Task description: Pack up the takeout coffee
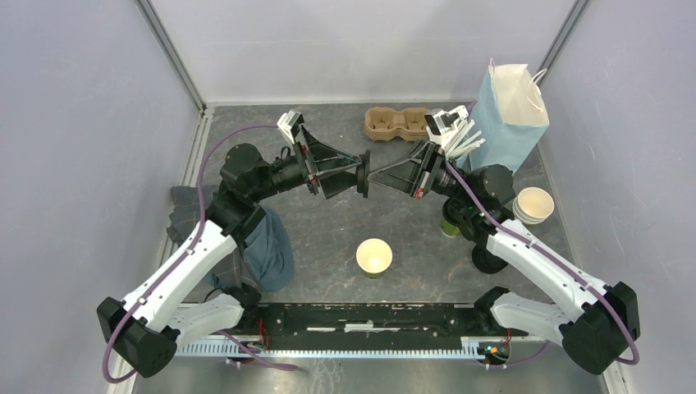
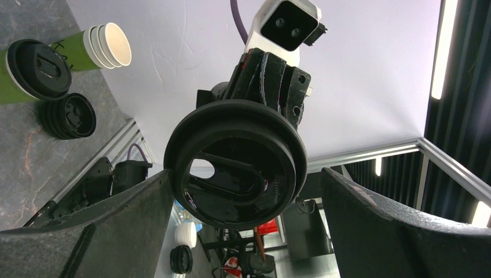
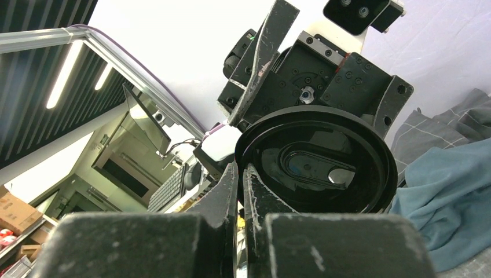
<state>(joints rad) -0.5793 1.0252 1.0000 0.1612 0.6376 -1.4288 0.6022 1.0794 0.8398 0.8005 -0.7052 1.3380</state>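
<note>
Both arms meet over the middle of the table, grippers nose to nose.

- Right gripper (image 1: 373, 175): fingers pressed together on the rim of a loose black lid (image 1: 362, 168). The lid is held up off the table and shows edge-on from above. In the right wrist view the fingertips (image 3: 240, 174) pinch the lid's (image 3: 315, 165) left rim.
- Left gripper (image 1: 359, 175): fingers spread wide, one on each side of the lid. In the left wrist view the lid (image 2: 234, 162) sits between them. It is close to the finger on the picture's left (image 2: 116, 226) and apart from the other. I cannot tell whether it touches.
- Takeout coffee (image 1: 449, 223): a dark-green cup with a black lid on, standing on the right half of the table. From above it is partly hidden behind the right arm. The left wrist view shows it plainly (image 2: 23, 72).
- Just beside it, towards the right edge: a stack of green paper cups (image 1: 533, 205) and a stack of black lids (image 1: 490, 258).
- Open green cup (image 1: 374, 257): no lid, cream inside, upright near the middle of the near edge.
- Far right corner: a light-blue paper bag (image 1: 513, 111), upright and open at the top. A cup of white sticks (image 1: 466, 141) is just beside it.
- Far edge, centre: a cardboard cup carrier (image 1: 398, 123).
- Left side: a teal cloth (image 1: 271, 246) lying under the left arm.
</note>
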